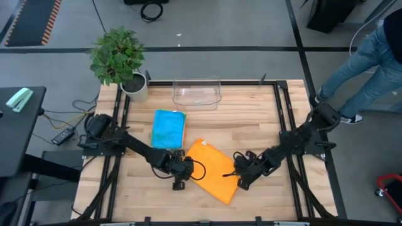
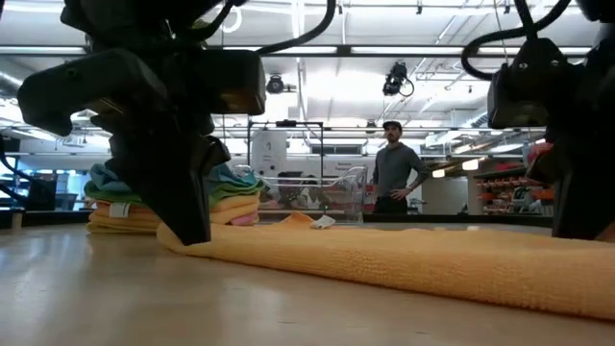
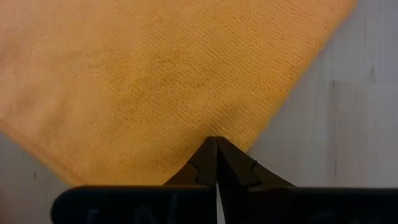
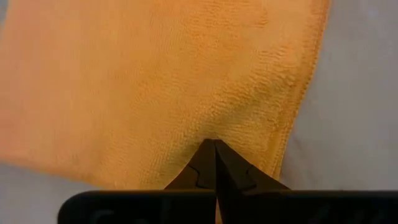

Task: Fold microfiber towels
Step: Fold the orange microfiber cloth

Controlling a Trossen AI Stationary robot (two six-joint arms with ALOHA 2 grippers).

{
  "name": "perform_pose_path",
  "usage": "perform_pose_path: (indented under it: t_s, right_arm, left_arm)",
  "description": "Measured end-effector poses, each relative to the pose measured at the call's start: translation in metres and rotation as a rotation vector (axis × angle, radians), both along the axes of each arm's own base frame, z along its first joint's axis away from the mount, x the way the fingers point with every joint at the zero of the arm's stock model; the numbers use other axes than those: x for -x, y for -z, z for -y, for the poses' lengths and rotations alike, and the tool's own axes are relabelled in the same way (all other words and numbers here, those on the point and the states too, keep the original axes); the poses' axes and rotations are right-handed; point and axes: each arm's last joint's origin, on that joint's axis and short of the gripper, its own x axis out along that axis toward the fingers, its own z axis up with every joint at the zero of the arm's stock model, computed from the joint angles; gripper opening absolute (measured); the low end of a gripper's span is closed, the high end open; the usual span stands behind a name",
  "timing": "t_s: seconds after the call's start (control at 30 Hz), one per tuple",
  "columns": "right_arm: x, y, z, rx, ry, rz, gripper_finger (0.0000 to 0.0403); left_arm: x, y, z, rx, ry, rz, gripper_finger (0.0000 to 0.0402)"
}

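An orange microfiber towel (image 1: 212, 171) lies folded and slantwise on the wooden table, near its front edge. My left gripper (image 1: 183, 176) stands at the towel's left corner and my right gripper (image 1: 241, 178) at its right side. Both are shut, with their tips down on the cloth. In the low view the towel (image 2: 404, 259) stretches flat between the two hands. A stack of folded towels (image 1: 168, 129) with a blue one on top rests on the table behind it, to the left. My left gripper has its shut fingertips (image 3: 210, 155) on the towel just inside its edge (image 3: 249, 134), coming from above and slanting down. How many layers are caught is hidden by the tips. The towel lies flat on the table. My right gripper meets the towel a little inside its hemmed edge (image 4: 292, 124), fingertips (image 4: 208, 158) shut and slanting down from above. The cloth puckers slightly at the tips (image 4: 211, 134). The towel rests on the table around them.
A clear plastic bin (image 1: 196, 93) stands at the table's far edge, with a potted plant (image 1: 119, 59) at the far left corner. A person's legs (image 1: 364, 63) show beyond the far right corner. Bare wood lies left and right of the towel.
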Motion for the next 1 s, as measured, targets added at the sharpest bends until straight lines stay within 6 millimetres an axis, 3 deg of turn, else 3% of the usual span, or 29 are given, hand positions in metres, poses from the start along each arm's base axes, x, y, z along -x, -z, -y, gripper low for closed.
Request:
perform_pose_path:
  t_s: [0.13,0.33,0.53,0.63,0.77,1.0]
  right_arm:
    - [0.006,0.003,-0.011,-0.045,0.079,0.007,0.0001]
    - [0.018,-0.009,-0.035,-0.163,0.105,-0.019,0.0001]
    - [0.008,-0.035,-0.058,-0.197,0.007,0.066,0.0001]
    - [-0.002,-0.053,-0.066,-0.154,-0.107,0.126,0.0001]
    - [-0.005,-0.069,-0.07,0.002,-0.337,0.12,0.001]
    - [0.004,-0.07,-0.065,0.265,-0.717,0.02,0.0076]
  left_arm:
    - [-0.004,0.001,-0.01,-0.002,0.003,-0.008,0.0005]
    - [-0.012,0.001,-0.032,-0.038,0.003,-0.003,0.001]
    - [-0.021,-0.005,-0.059,-0.081,0.004,-0.003,0.0011]
    - [-0.026,-0.02,-0.065,-0.088,0.053,-0.001,0.0021]
    - [-0.032,-0.058,-0.052,-0.024,0.118,0.083,0.0019]
    - [-0.028,-0.087,0.001,0.091,0.312,0.134,0.0009]
